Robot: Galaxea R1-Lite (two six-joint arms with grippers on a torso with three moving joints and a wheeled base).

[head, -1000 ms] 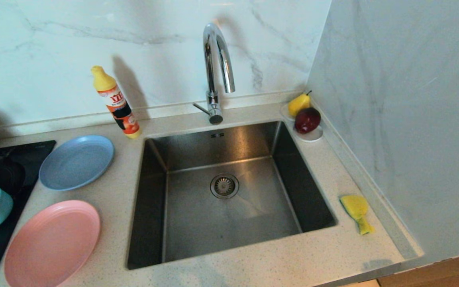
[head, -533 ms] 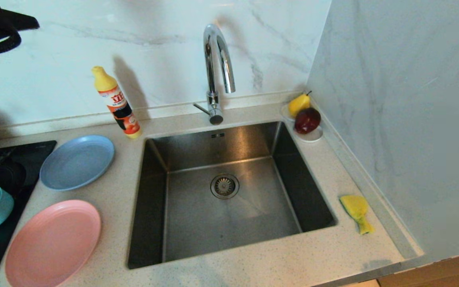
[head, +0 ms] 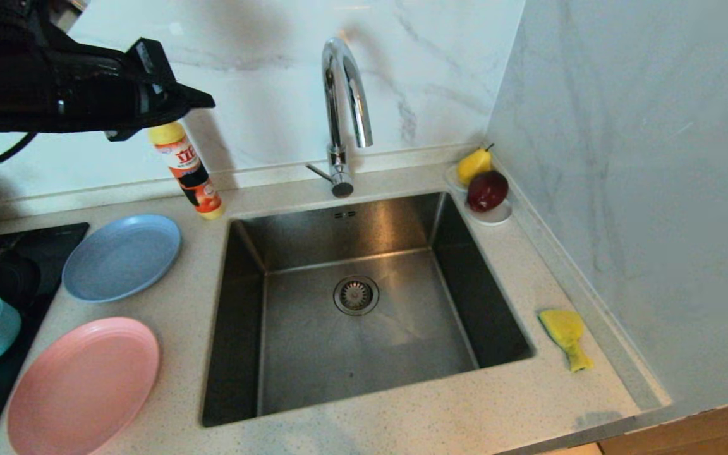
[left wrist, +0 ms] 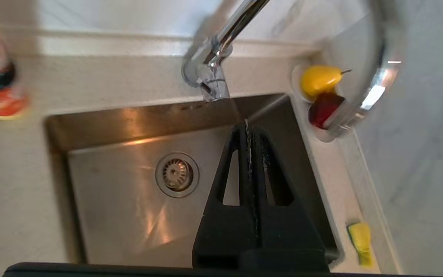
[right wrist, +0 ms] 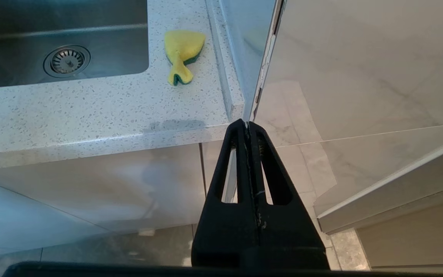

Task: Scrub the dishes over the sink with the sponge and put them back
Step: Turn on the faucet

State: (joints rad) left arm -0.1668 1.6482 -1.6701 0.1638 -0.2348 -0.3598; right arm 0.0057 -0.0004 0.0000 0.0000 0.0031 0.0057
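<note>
My left hand [head: 203, 101], closed and empty, hangs above the surface's back-left; the sponge [head: 565, 336] lies at the right edge, nearer my parked, closed right hand [right wrist: 249, 125].

Matte black arm [head: 54, 88]; slotted tapered fingers [left wrist: 237, 181]

Bottle [head: 187, 167] label: one large red Chinese character, 立, on a white band; the smaller print below it is too small to read.
Bottle in the left wrist view: label blurred, unreadable.
Other things: no readable text, numbers or signs.
</note>
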